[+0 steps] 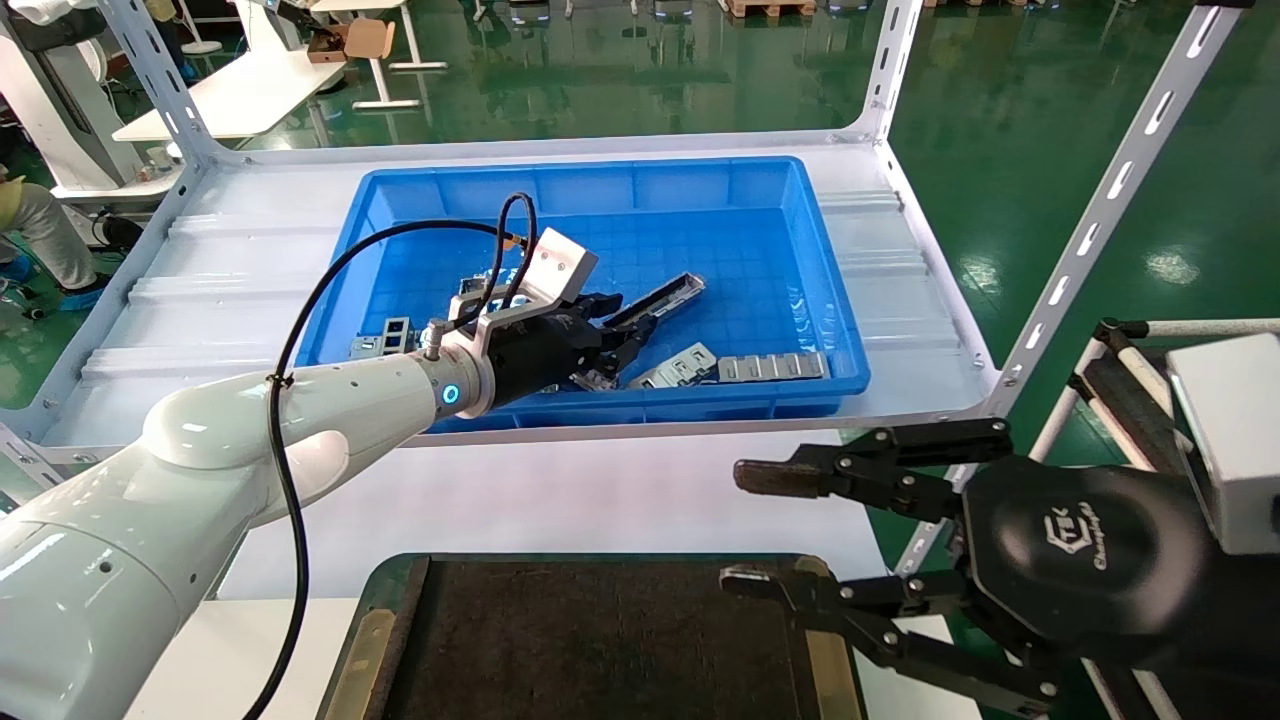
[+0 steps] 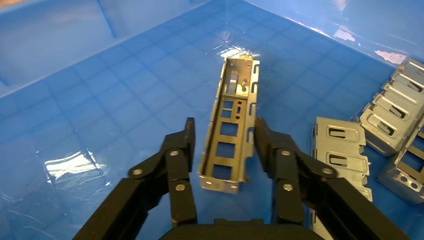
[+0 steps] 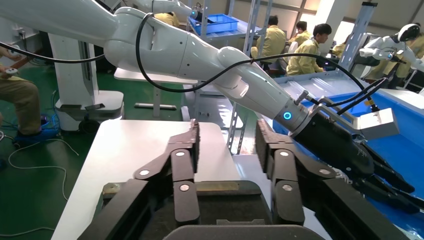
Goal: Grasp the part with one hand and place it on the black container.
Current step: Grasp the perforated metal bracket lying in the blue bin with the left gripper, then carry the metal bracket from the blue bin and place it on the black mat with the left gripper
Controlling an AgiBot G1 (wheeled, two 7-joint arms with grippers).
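One part (image 2: 229,131) lies on the floor of the blue bin (image 1: 600,190), lengthwise between the fingers (image 2: 176,170) of the left hand (image 2: 225,145); fingers sit apart on either side of its walls, w/ visible gaps, so not clamped. Part is a narrow silver trough, open side up, row of rectangular cutouts along it. In head view the left hand (image 1: 610,335) reaches into the bin's middle, part (image 1: 660,297) sticking out beyond the fingertips toward the bin's right-rear. Other metal pieces (image 2: 390,117) lie near, to one side of the hand; flat strip (image 1: 772,366) by the bin's front wall. Bin sits on a white shelf (image 1: 200,270). Right hand (image 1: 745,530) hangs over the right rear corner of the black container (image 1: 600,640), fingers about half open, nothing in them. Container lies on the white table (image 1: 560,490), in front of the shelf, well apart from the part.
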